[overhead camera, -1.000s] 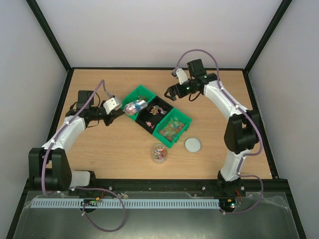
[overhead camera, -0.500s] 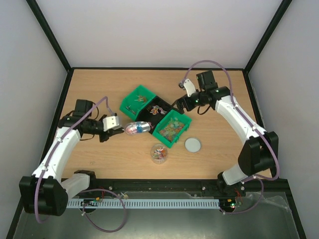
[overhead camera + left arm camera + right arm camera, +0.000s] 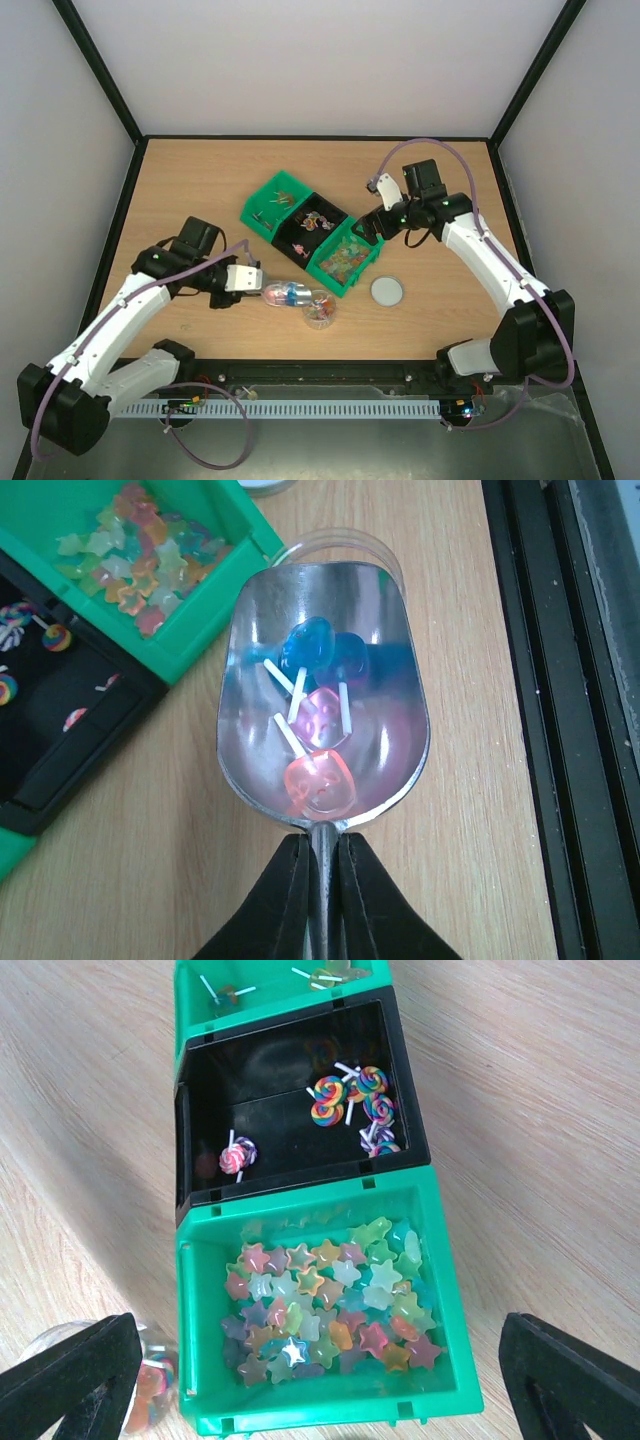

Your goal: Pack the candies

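We see a bare wooden tabletop [image 3: 220, 170] with a light grain, boxed in by pale walls [image 3: 320, 60] on three sides, with a black frame [image 3: 99, 72] running up the corners; a black rail [image 3: 330, 370] edges it at 6 o'clock. Near the middle three bins touch in a row from 10 to 4 o'clock: the far bin [image 3: 190, 1000] is green, the black bin [image 3: 280, 1080] sits between, and the near bin [image 3: 320, 1415] is green. The candies [image 3: 318, 780], pink, blue and purple on white sticks, lie in the scoop [image 3: 390, 700], whose handle our left pincer [image 3: 322, 848] clamps tightly. The scoop's tip is at the rim of the jar [image 3: 320, 311], on its 9 o'clock side; we cannot tell if they touch. More candies lie in the jar and in all three bins, star shapes filling the near one. The lid [image 3: 387, 291] lies flat at 3 o'clock of the jar, apart from it. Our right pincer [image 3: 373, 224] hangs spread wide over the near bin, holding nothing
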Tool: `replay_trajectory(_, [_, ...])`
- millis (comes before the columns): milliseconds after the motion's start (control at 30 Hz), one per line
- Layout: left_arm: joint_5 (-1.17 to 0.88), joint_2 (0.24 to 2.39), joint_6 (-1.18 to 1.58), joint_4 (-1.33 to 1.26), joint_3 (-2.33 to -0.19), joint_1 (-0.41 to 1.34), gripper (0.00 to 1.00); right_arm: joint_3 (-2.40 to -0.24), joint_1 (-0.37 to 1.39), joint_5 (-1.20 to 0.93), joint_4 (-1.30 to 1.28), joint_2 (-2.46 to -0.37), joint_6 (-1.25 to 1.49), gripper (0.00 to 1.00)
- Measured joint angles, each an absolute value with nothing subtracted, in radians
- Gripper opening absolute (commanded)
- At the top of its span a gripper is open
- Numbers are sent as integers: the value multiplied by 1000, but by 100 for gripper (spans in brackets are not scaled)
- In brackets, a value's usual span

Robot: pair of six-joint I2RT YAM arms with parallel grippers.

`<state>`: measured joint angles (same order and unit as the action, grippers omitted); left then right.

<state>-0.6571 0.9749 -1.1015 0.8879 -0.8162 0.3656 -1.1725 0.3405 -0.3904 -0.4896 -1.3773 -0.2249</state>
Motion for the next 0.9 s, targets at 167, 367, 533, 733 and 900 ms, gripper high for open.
replay_trajectory(167, [-577, 988, -1052, 884, -816, 450, 2, -1168, 340, -385, -484, -1372, -225, 99])
replay_trajectory(367, [-501, 1026, -1012, 886, -839, 516, 2, -1163, 340, -379, -475, -1356, -225, 99])
replay_trajectory(533, [-451, 1074, -983, 886, -885, 570, 2, -1149, 340, -375, -472, -1337, -225, 99])
replay_trajectory(733, [-400, 1121, -947, 886, -910, 615, 2, -1149, 340, -374, -472, -1335, -224, 99])
replay_trajectory(900, [-364, 1148, -921, 889, -931, 635, 2, -1149, 340, -374, -471, -1330, -224, 99])
